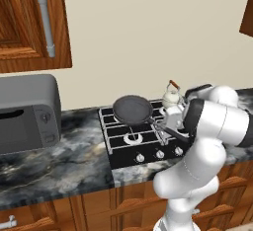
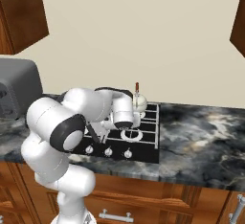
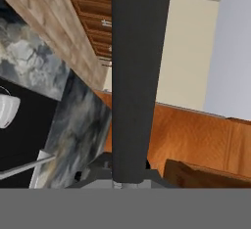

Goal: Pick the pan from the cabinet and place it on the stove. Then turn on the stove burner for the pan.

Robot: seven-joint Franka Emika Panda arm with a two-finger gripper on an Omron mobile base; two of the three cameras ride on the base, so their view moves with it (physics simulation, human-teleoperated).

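The pan, round and dark, hangs level over the back left of the black stove; I cannot tell whether it touches the grates. Its thin handle runs toward the lower right into my gripper, which is shut on it. In the hand view the handle rises as a wide dark bar from between the fingertips of my gripper. In the right base view my arm hides the pan's bowl, and a piece of its handle pokes out over the stove. The cabinet hangs at the upper left, its door closed.
A small white kettle stands on the stove's back right, close to the pan and my wrist. Silver knobs line the stove's front edge. A grey microwave sits on the marble counter to the left.
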